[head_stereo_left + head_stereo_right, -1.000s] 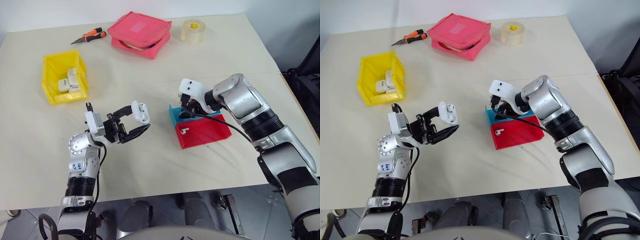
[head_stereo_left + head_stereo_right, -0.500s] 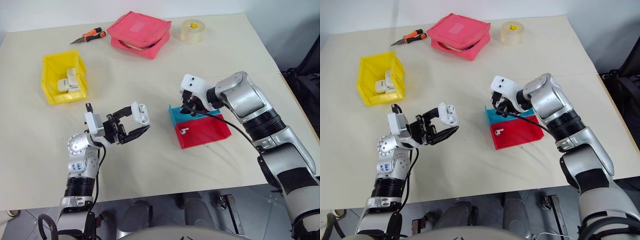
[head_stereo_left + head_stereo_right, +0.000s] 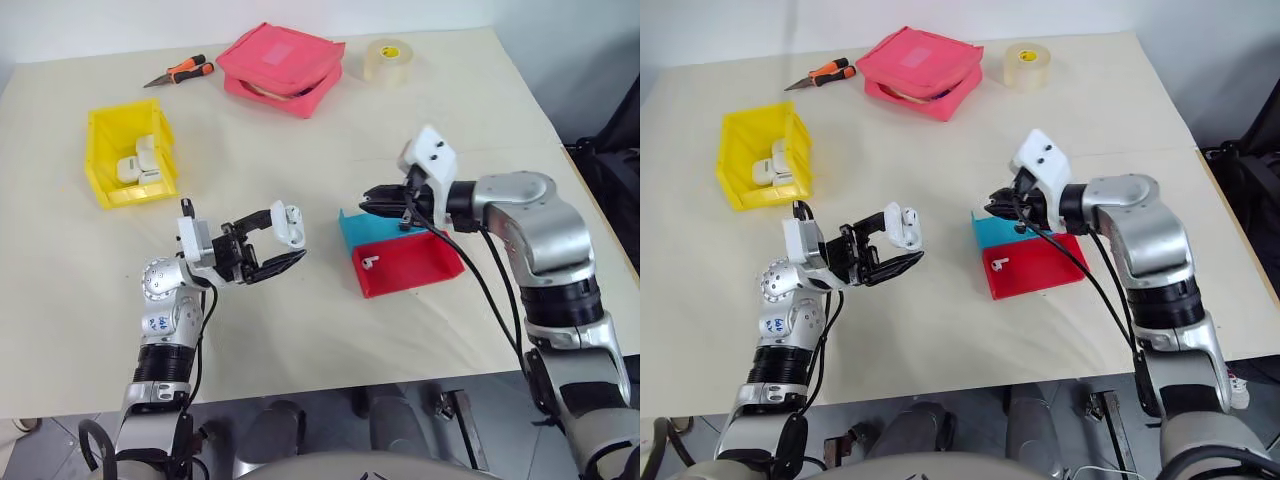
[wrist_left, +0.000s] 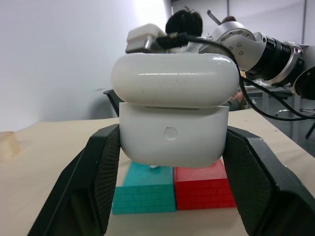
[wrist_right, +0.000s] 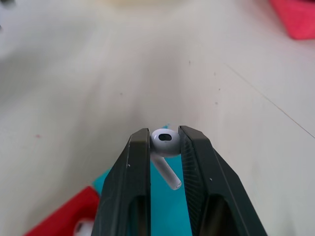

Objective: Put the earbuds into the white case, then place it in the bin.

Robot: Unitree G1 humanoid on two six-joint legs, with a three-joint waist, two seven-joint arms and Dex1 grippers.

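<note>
Moved: right claw [image 3: 372, 197] has lifted off the trays & swung to point toward the left claw; an earbud came up with it. Left arm, case, counter items same as before.
Right claw: closed on one earbud [image 5: 165, 142], head pinched betw. fingertips [image 5: 140, 147], stem hanging down; held in air above the blue tray [image 3: 355, 226].
Left claw: [image 3: 288, 245] clamped on the white case [image 4: 172, 118] from both sides, off the counter, over the middle of it, left of the trays; lid seam shows, can't tell if lid is fully down.
2nd earbud: [image 3: 370, 261] lies in the red tray [image 3: 415, 268].
Trays: blue & red touching, side by side, right-centre of counter [image 3: 300, 140], blue one farther back.
Bin: [image 3: 105, 160] yellow, nr left edge, well apart from both claws; white cases [image 3: 138, 163] inside.
Far edge: pink pouch [image 3: 280, 65] mid-back, tape roll [image 3: 384, 60] just right of it, orange-handled pliers [image 3: 180, 72] to its left.
</note>
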